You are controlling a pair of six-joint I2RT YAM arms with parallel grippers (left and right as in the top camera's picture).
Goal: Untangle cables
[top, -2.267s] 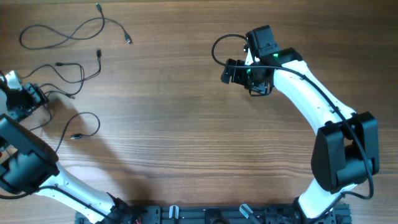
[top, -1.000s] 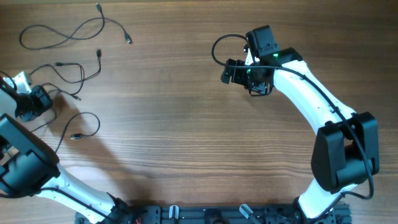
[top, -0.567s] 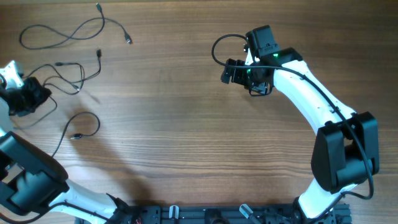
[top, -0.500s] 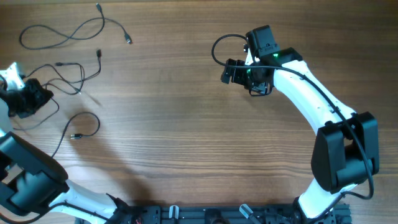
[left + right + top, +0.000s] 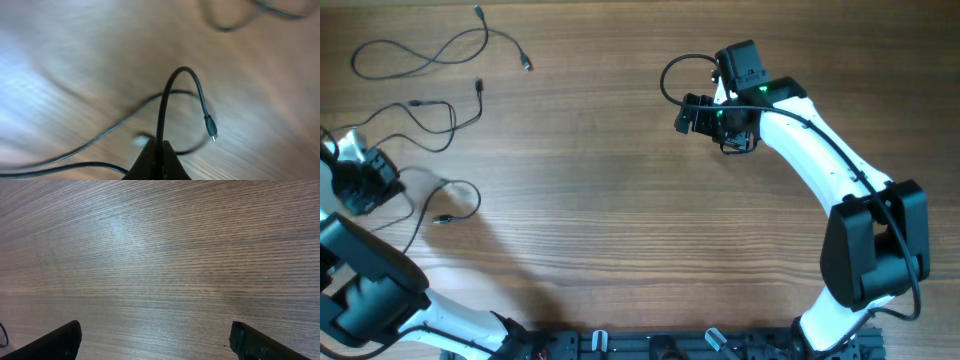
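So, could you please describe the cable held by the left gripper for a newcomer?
Look at the table's left edge, where the left gripper is shut. The cable pinched there arches up to a small plug, whereas its two neighbours lie loose farther back.

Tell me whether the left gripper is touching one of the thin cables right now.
Touching. In the left wrist view the left gripper is shut on a thin cable, which arcs out from its closed fingertips.

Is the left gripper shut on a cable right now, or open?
Shut: the fingers of the left gripper pinch together on a cable that arches up from between them, plug end free.
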